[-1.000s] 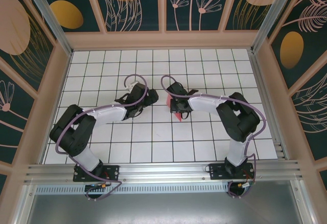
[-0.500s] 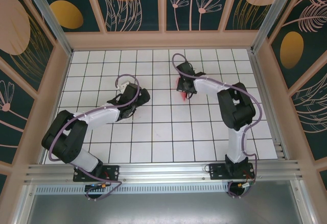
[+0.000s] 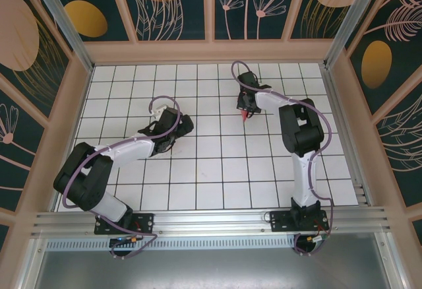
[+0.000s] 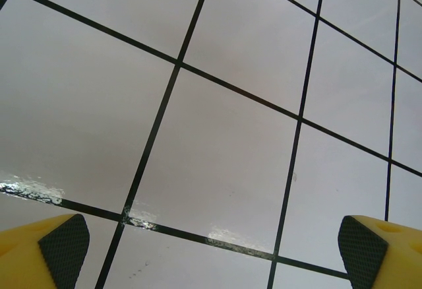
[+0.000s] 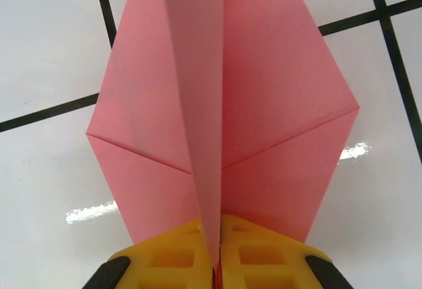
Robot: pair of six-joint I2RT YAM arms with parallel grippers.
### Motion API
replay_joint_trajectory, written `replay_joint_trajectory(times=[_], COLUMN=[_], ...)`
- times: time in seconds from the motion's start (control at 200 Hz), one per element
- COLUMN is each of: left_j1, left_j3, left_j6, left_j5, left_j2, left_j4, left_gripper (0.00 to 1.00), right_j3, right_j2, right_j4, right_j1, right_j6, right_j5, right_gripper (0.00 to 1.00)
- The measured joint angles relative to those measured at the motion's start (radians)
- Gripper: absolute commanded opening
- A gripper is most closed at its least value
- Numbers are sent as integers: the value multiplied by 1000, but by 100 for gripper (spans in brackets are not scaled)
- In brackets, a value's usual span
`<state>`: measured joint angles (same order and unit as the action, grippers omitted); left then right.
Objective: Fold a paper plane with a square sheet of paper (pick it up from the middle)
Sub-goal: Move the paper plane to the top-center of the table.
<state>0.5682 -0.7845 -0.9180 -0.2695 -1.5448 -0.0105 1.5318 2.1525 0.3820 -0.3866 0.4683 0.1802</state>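
Clearly, right gripper (image 5: 216, 253) pinching pink-red paper plane (image 5: 264, 124) at its centre crease, upper middle of top view, left gripper (image 4: 212, 248) spread wide above white gridded board (image 4: 224, 163).

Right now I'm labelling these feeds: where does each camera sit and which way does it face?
Top external: above and behind the robot, looking down on the white gridded board; the left arm and right arm show whole.
Left wrist: on the left arm, facing down at bare tiles; the open left hand shows yellow fingertips in the lower corners.
Right wrist: on the right arm, facing down along the paper plane, pinched by the right hand.
Shared: top and right wrist views both show the plane.
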Motion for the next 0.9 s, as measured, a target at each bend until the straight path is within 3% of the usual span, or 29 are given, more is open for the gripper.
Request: replay_joint_trajectory(times=[0.365, 0.656, 0.901], left_j1=[0, -9, -55], left_j3=[0, -59, -163], left_j6=[0, 29, 115], left_j5=[7, -5, -60], left_j2=[-1, -1, 8], left_j4=[0, 42, 94], left_gripper=[98, 99, 99], right_j3=[60, 134, 94], right_j2=[35, -11, -280], right_j4=[43, 112, 92], right_j1=[-1, -8, 1], right_j6=[0, -29, -41], right_j5=[4, 1, 19], right_gripper=[14, 49, 76])
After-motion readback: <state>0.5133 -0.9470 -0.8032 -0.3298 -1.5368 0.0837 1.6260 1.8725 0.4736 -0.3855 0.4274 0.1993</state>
